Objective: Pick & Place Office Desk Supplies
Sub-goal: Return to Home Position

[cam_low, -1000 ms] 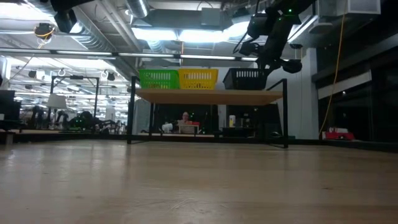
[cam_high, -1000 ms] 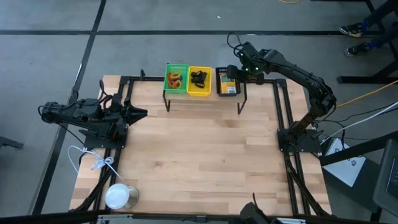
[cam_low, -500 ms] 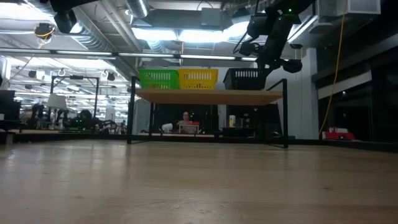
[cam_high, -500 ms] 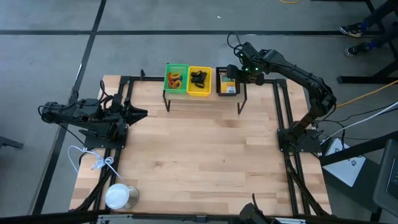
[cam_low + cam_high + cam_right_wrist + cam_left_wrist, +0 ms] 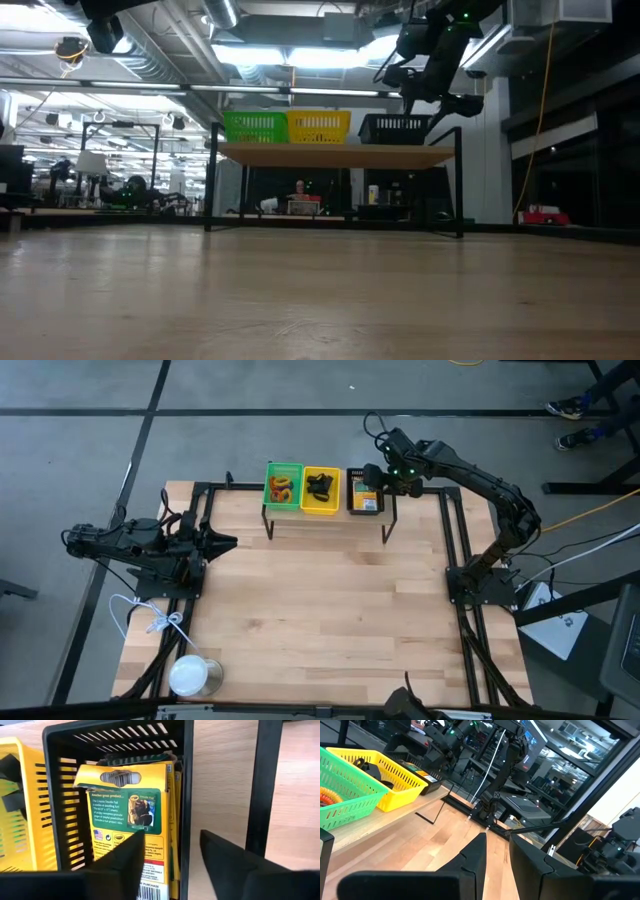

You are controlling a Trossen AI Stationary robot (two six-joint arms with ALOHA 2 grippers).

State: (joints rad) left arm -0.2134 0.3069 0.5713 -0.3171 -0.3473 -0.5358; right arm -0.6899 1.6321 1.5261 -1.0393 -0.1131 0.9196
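Your right gripper [image 5: 380, 473] has barely shifted in the last second, edging a touch up and left in the low view. Printed boxes [image 5: 132, 815] stand in the black mesh tray [image 5: 366, 491], upper centre of the high view, on the shelf [image 5: 330, 155] beside the yellow tray [image 5: 321, 491] and green tray [image 5: 283, 487]. Only the right wrist view shows you the box print and that gripper's fingers apart over the tray. The low view shows the shelf raised on legs. Your left gripper [image 5: 228, 542] waits mid-left, with a narrow gap between its fingers.
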